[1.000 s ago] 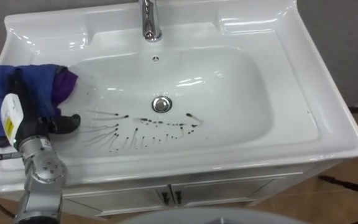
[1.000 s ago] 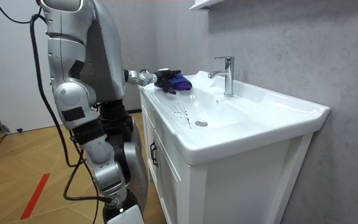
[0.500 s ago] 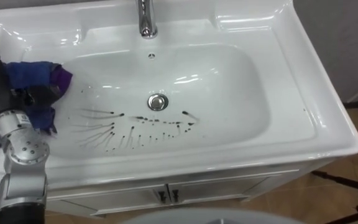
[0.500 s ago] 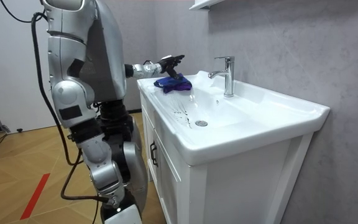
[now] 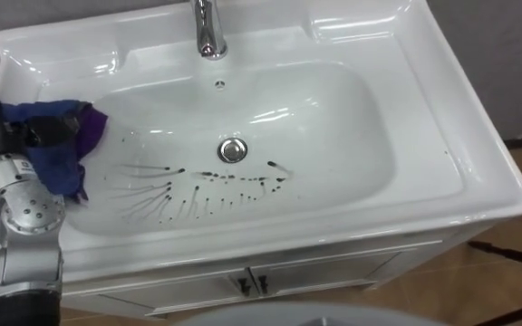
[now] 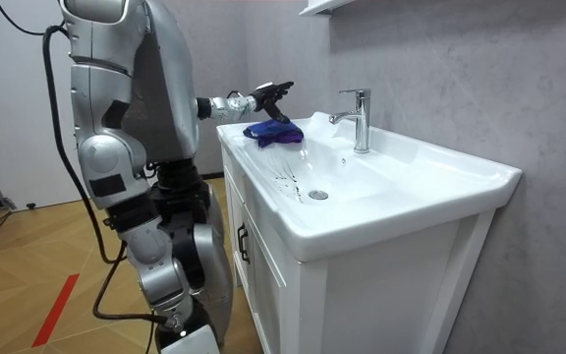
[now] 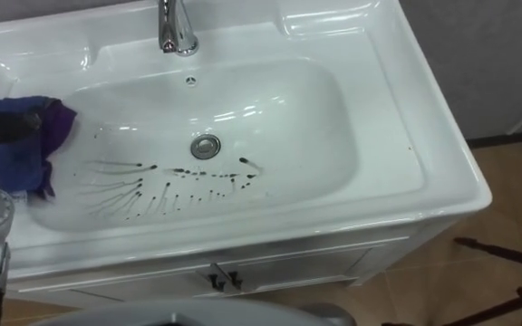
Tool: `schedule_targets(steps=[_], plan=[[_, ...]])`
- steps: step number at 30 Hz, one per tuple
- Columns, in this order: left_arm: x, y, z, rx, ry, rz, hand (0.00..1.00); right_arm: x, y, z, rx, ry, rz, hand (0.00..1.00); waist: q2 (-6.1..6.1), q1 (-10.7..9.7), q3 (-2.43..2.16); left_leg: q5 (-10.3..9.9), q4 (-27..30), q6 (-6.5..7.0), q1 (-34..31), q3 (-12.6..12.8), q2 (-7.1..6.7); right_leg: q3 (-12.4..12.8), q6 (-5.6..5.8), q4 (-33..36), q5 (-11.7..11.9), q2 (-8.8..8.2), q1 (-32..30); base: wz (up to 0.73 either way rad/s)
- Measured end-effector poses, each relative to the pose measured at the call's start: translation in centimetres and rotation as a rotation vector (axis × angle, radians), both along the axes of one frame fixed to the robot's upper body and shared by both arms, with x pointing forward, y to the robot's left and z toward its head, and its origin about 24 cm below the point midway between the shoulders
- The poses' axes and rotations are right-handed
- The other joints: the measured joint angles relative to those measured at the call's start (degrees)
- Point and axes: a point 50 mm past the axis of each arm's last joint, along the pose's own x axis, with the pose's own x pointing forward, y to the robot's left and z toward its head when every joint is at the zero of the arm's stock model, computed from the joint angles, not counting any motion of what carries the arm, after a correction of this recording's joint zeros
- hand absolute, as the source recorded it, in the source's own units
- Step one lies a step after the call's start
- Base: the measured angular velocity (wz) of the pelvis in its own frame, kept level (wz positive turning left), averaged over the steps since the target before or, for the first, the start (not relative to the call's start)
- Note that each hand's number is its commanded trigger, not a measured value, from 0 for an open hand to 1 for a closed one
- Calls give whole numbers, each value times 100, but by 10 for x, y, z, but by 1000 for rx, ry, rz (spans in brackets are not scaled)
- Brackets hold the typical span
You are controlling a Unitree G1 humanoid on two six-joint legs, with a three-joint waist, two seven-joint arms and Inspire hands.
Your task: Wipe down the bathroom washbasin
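A white basin (image 5: pixel 424 136) has dark streaks (image 5: pixel 207 186) across its bottom, just in front of the drain (image 5: pixel 232 149). A blue and purple cloth (image 5: pixel 62 163) lies bunched on the basin's left slope and rim. My left hand (image 5: pixel 43 133) hovers over it with relaxed fingers. In the room view the left hand (image 6: pixel 268 95) is held a little above the cloth (image 6: pixel 275 131), apart from it. The cloth (image 7: pixel 16 154) and the streaks (image 7: pixel 175 186) lie about a hand's width apart.
A chrome faucet (image 5: pixel 208 32) stands at the back middle of the basin. Below the basin is a white cabinet with two door handles (image 5: pixel 247 285). A grey wall lies behind and right. I stand close at the basin's front on a wooden floor (image 6: pixel 28 246).
My left hand has lifted off the cloth and now hangs above it; the cloth stays on the left rim. The eye view has shifted a little.
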Motion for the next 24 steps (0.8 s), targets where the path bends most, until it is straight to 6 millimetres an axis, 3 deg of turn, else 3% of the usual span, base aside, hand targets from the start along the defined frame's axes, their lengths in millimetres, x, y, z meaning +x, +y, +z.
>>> schedule_targets(steps=[12, 24], plan=[[1, -1, -4, -36, 51, -41, 0, 0, 1, 0, 19, 10, 12, 0, -183, 23, -10, 0, 2, 0, -28, 6, 3, -19, 0, -10, 2, 1, -17, 0], [-12, -9, -41, -86, 232, -9, 0, 2, 0, 0, 6, 21, -3, 0, -128, -9, -37, 0, 7, 0, -25, 28, 4, -61, 1, -25, 5, -7, 6, 0]])
